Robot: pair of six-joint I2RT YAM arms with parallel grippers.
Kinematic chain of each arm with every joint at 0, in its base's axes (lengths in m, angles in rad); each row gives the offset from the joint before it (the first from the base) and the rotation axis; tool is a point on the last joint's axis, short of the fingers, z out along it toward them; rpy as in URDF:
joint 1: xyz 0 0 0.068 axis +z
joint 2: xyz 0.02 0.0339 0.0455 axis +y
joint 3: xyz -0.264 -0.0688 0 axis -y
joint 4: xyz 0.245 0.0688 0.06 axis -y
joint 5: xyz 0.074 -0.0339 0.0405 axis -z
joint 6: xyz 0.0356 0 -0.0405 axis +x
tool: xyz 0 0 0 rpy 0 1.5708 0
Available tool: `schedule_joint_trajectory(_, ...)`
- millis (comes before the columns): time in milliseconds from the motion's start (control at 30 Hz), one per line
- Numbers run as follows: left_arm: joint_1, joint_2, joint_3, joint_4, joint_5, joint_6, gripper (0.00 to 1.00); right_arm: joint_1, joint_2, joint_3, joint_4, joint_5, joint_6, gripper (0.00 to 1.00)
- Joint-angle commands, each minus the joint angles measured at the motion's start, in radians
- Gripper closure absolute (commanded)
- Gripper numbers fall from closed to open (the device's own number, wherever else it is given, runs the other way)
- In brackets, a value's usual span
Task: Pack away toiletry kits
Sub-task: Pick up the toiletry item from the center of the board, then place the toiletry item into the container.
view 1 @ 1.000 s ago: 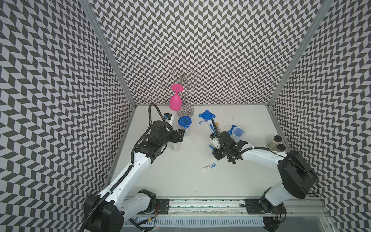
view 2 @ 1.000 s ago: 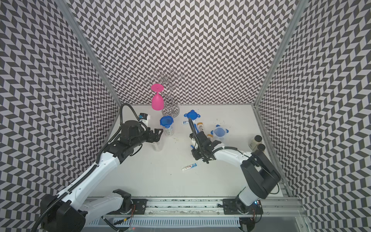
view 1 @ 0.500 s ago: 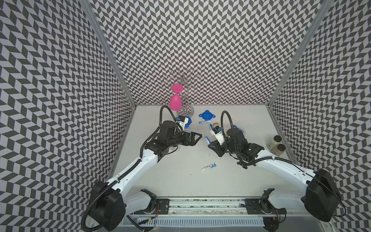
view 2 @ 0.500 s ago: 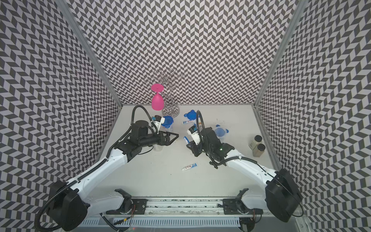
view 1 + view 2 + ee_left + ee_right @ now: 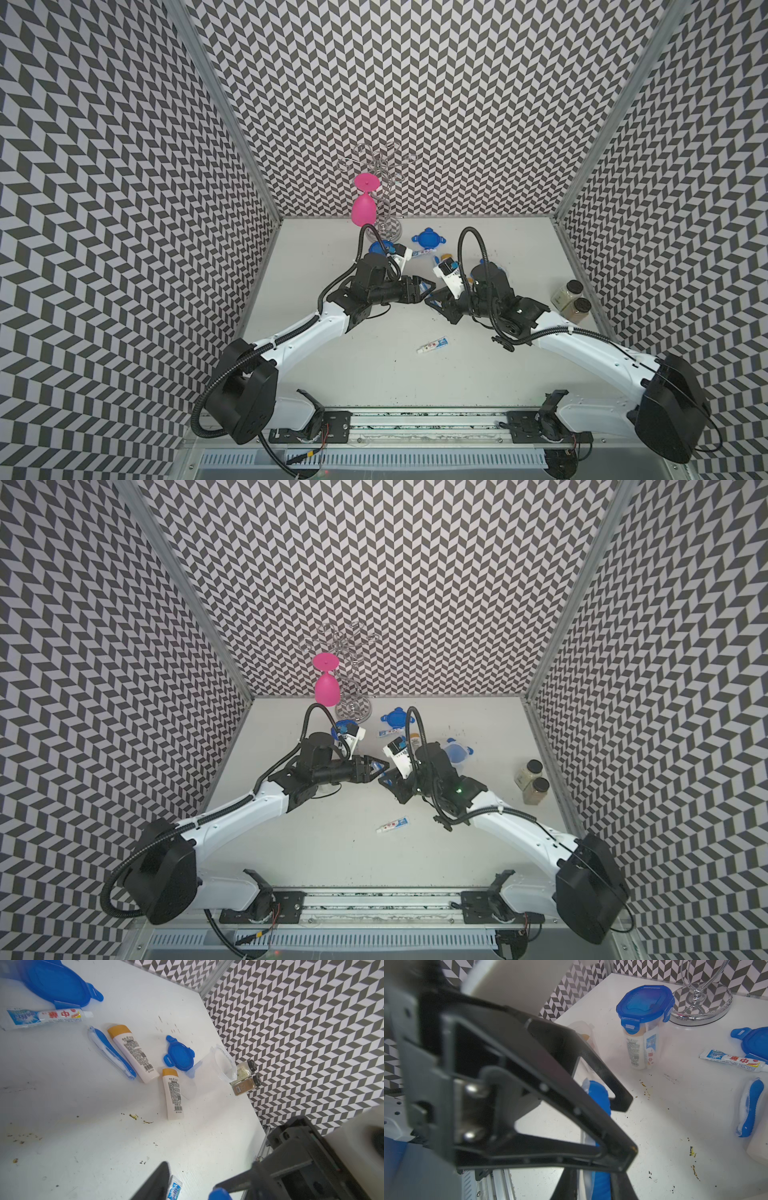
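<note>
At mid-table my right gripper (image 5: 432,298) (image 5: 593,1186) is shut on a blue toothbrush (image 5: 599,1095) in a clear wrapper. My left gripper (image 5: 426,289) (image 5: 382,769) faces it, jaws apart around the toothbrush's free end. Both left fingers show in the left wrist view. A closed jar (image 5: 643,1022) holds a bottle and a toothpaste tube. Loose on the table lie a blue lid (image 5: 427,239), a toothpaste tube (image 5: 45,1017), another toothbrush (image 5: 112,1053), two bottles (image 5: 133,1053) (image 5: 173,1093), an upright open jar (image 5: 224,1064) and a front toothpaste tube (image 5: 432,345).
The pink goblet (image 5: 364,208) hangs on the wire rack (image 5: 384,183) at the back. Two spice jars (image 5: 571,297) stand by the right wall. A second blue lid (image 5: 179,1056) lies beside the open jar. Crumbs dot the table.
Both arms swung inward and now meet at mid-table. The right one brought the toothbrush along. The left gripper's jaws opened wide, then narrowed around the toothbrush's end.
</note>
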Motion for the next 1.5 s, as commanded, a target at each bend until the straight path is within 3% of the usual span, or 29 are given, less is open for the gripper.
schedule_joint_trajectory(0,-0.012,0.004,0.017,0.036,0.001,-0.013,0.55,0.007,-0.019,0.019,0.063,-0.007,0.004,0.99)
schedule_joint_trajectory(167,0.001,-0.035,-0.002,-0.001,-0.02,0.01,0.84,0.008,-0.009,0.036,0.052,0.007,0.004,0.97)
schedule_joint_trajectory(267,0.036,-0.068,-0.01,-0.03,-0.019,0.026,1.0,0.009,-0.007,0.037,0.049,0.015,0.009,0.73)
schedule_joint_trajectory(400,0.122,-0.124,-0.002,-0.12,-0.049,0.094,1.0,0.009,-0.021,0.025,0.021,0.045,0.01,0.35)
schedule_joint_trajectory(600,0.245,-0.194,0.061,-0.321,-0.27,0.287,1.0,0.009,-0.01,-0.004,-0.106,0.088,0.014,0.17)
schedule_joint_trajectory(700,0.278,-0.18,0.095,-0.386,-0.408,0.354,1.0,0.009,0.036,-0.043,-0.13,0.062,0.061,0.15)
schedule_joint_trajectory(833,0.288,-0.167,0.088,-0.359,-0.498,0.398,1.0,0.009,0.146,-0.005,-0.283,0.088,0.094,0.15)
schedule_joint_trajectory(1033,0.289,-0.15,0.082,-0.346,-0.538,0.406,1.0,0.003,0.196,-0.009,-0.389,0.058,0.14,0.16)
schedule_joint_trajectory(1467,0.288,-0.164,-0.006,-0.318,-0.535,0.424,1.0,0.004,0.304,-0.019,-0.394,-0.102,0.151,0.18)
